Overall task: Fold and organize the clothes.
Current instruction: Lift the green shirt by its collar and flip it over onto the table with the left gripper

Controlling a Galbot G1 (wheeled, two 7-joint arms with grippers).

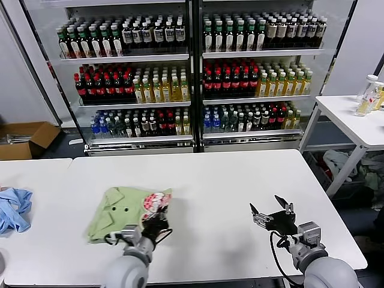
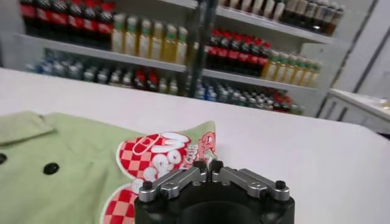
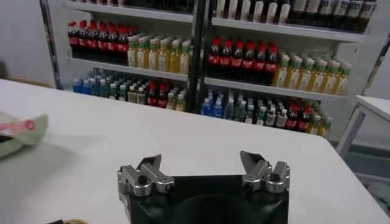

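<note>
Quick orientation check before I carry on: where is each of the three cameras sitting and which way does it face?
Head view: on the head, looking down at the white table; shows both arms, left end effector shut at the polo shirt, right end effector open.
Left wrist view: behind the left end effector, facing the shirt's checkered print.
Right wrist view: behind the right end effector, facing bare table.
Shared: all three see the drinks cooler.

Both arms: rounded grey shells, black wrist housings. Left end effector [image 2: 211,172] and right end effector [image 3: 203,172]: black bodies, silver metal finger links, dark screws at pivots. Black cable loops beside right wrist
</note>
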